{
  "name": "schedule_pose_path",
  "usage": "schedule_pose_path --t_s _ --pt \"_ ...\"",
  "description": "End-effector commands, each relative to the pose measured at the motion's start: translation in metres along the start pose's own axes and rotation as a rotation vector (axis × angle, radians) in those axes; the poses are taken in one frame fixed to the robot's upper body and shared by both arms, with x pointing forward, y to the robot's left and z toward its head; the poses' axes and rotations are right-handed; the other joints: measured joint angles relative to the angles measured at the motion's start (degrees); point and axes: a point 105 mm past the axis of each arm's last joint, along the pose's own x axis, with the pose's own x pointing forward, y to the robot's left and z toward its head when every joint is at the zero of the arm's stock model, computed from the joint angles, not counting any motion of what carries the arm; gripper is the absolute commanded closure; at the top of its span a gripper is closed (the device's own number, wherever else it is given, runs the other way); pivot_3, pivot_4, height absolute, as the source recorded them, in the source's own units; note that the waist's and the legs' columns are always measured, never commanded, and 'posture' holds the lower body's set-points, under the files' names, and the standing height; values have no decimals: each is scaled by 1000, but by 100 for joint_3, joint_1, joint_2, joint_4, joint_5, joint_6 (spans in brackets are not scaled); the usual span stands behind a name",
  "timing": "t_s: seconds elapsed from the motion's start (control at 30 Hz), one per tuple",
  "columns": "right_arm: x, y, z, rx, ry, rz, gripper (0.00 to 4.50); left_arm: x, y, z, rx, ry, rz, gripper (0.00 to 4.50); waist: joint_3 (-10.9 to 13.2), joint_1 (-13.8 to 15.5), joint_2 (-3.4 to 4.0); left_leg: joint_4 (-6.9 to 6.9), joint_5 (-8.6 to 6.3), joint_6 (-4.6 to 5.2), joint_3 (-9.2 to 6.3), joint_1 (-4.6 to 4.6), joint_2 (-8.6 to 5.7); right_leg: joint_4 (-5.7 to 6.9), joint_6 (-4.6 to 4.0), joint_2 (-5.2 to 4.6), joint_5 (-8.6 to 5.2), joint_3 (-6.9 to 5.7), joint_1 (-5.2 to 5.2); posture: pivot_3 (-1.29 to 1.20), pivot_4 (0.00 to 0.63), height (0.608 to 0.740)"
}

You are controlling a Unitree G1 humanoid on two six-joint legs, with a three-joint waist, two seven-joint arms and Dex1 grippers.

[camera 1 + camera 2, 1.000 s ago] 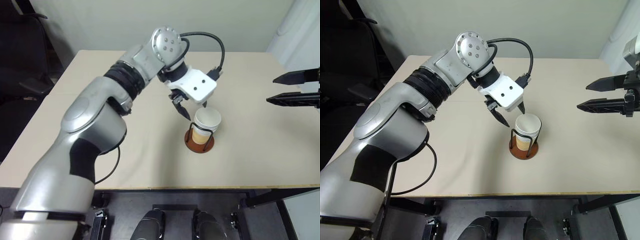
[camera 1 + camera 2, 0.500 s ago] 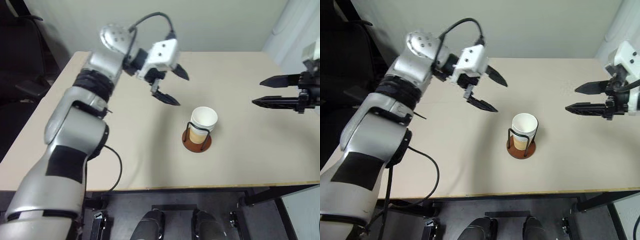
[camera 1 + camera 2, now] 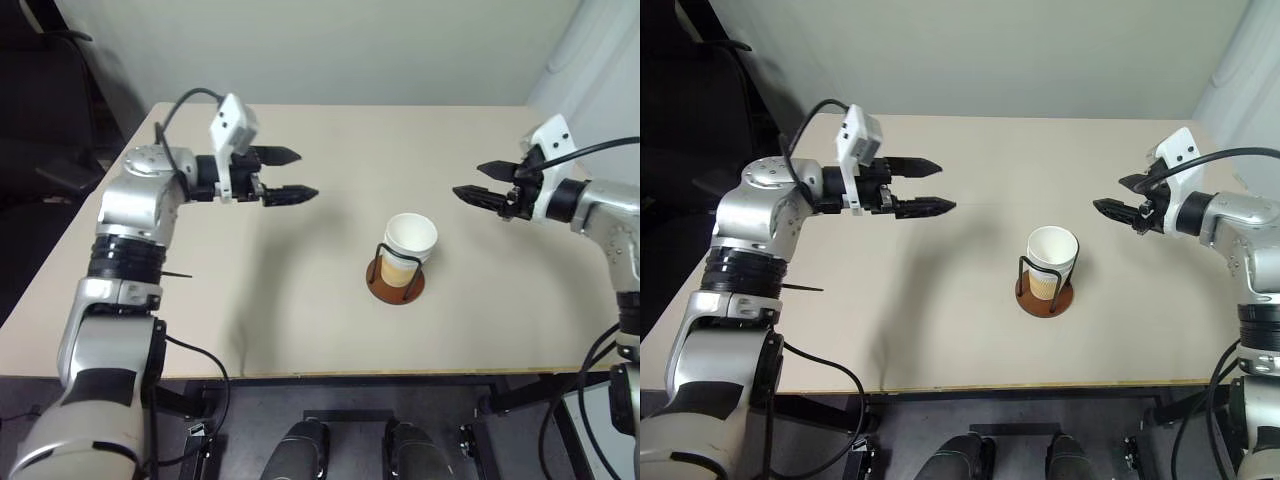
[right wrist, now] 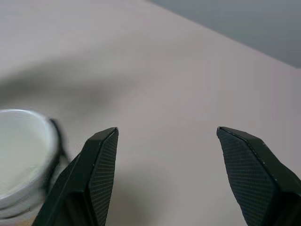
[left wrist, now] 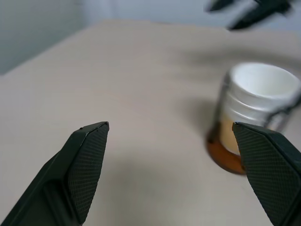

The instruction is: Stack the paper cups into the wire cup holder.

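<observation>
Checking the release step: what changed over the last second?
The left pincer left the paper cups in the wire cup holder and swung away to the robot's left, open and empty. The right pincer moved in toward the cups, open. Cups and holder stayed put on the table.

No text, label, brand, number or sign can be read anywhere in these views. The paper cups nested in the wire cup holder show plain tan-orange sides and white rims with no print. The desk is bare of markings, and the white housings on both arms carry no legible lettering.
</observation>
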Motion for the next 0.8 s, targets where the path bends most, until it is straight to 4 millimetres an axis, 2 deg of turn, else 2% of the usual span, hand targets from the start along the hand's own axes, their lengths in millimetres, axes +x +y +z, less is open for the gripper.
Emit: schedule_pose_path --t_s 0.03,0.17,0.33,0.5,0.6,0.8 --pt "1 -13 5 -45 -37 -95 1116 -11 15 4 -28 -54 145 12 0 -3 0 -4 8 -7 0 3 0 0 -6 0 4 0 0 0 150 740" --pt "9 -19 -4 -65 -21 -161 1116 -14 25 -4 -71 -63 248 12 1 7 -2 -27 46 -21 -9 6 0 0 -28 0 25 -2 -3 0 150 740" --pt "20 -15 -4 -55 -33 -178 1116 -20 33 -2 -91 -81 305 12 1 -14 -2 -47 59 1 -14 11 0 0 -42 2 59 -2 -8 0 150 740" --pt "30 -15 1 -51 -43 -185 1116 -42 50 2 -84 -80 408 12 1 -39 -2 -72 66 -18 -18 9 1 -1 -57 5 85 -2 -20 0 150 740" --pt "38 -15 4 -49 -45 -193 1116 -58 59 2 -91 -74 468 12 1 -51 -2 -93 62 -70 -20 12 1 -3 -73 6 95 -1 -27 0 150 740" --pt "45 -5 5 -54 -65 -167 1116 -72 56 -10 -111 -55 496 12 2 -48 -2 -127 75 -91 -30 6 1 -10 -82 8 100 -6 -44 0 150 740"
